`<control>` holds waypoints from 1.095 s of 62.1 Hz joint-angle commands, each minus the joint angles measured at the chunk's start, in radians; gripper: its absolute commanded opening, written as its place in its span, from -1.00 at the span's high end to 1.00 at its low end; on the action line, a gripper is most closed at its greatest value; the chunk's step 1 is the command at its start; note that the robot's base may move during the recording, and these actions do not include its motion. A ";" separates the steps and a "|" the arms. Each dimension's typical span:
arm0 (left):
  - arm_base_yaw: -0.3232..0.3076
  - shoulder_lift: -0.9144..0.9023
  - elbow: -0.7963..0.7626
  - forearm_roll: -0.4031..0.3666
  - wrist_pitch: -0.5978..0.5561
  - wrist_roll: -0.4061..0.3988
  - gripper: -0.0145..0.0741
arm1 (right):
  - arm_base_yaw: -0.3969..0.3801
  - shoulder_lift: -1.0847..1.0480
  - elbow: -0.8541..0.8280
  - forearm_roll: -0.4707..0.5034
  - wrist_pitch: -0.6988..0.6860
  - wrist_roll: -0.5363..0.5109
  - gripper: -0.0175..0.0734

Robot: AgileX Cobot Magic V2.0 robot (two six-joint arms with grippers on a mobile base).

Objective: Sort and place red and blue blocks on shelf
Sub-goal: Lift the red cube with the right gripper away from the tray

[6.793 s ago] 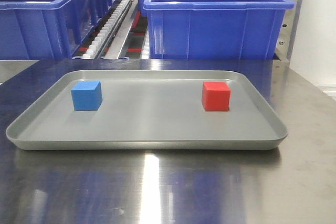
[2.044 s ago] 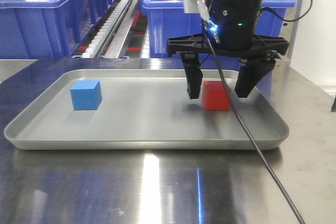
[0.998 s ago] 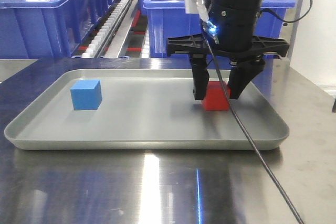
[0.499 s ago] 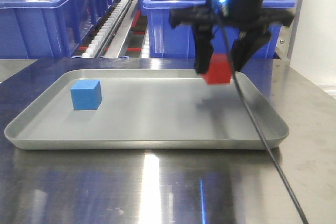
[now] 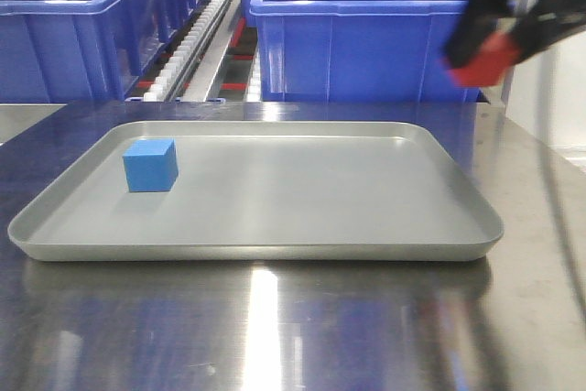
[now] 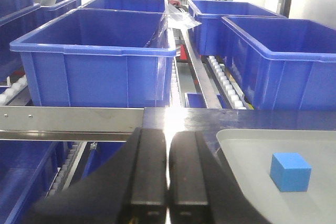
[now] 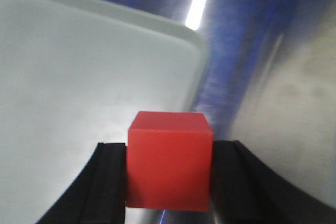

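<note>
Right wrist-mounted view gave me the clearest look: the right gripper (image 7: 169, 182) was pinching the red block (image 7: 169, 160) by two opposite side faces, its black fingers (image 7: 111, 182) flat against the cube on either side and the cube's top standing proud of them. The block hung in the air past the rounded corner of the grey tray (image 7: 157, 30), over the steel tabletop (image 7: 283, 119). In the front view that arm was only a blur at the upper right, in front of a blue bin (image 5: 366, 43). The blue block (image 5: 150, 165) sat alone in the left part of the tray, well clear of its rim. The left gripper (image 6: 168, 177) was pressed together on nothing, near the front rail of the shelf (image 6: 68, 120) with the tray off to its side. I judged both cubes to be light and stiff: small, matte, plain-faced, with nothing that looked likely to crush or flex. The matte faces should have given the pads fair friction, so a modest squeeze looked enough. The flat parallel sides were the obvious place to hold. For the blue one I would have opened wide, squared the jaws to two opposite faces and closed around the middle of the cube. A corner-on pinch could have twisted it out. I thought the real risk lay at the roller tracks (image 6: 226, 82), where a cube that small might tip or roll on.
</note>
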 commanded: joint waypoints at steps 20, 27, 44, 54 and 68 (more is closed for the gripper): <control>-0.001 -0.021 0.044 -0.006 -0.079 0.001 0.39 | -0.228 -0.460 0.320 0.011 -0.332 -0.041 0.51; -0.001 -0.021 0.044 -0.006 -0.079 0.001 0.39 | -0.233 -0.583 0.425 0.011 -0.416 -0.041 0.51; -0.001 -0.021 0.044 -0.006 -0.079 0.001 0.39 | -0.233 -0.885 0.600 0.011 -0.456 -0.041 0.51; -0.001 -0.021 0.044 -0.006 -0.079 0.001 0.39 | -0.233 -0.989 0.629 0.011 -0.448 -0.041 0.51; -0.001 -0.021 0.044 -0.006 -0.079 0.001 0.39 | -0.233 -1.009 0.630 0.011 -0.438 -0.041 0.51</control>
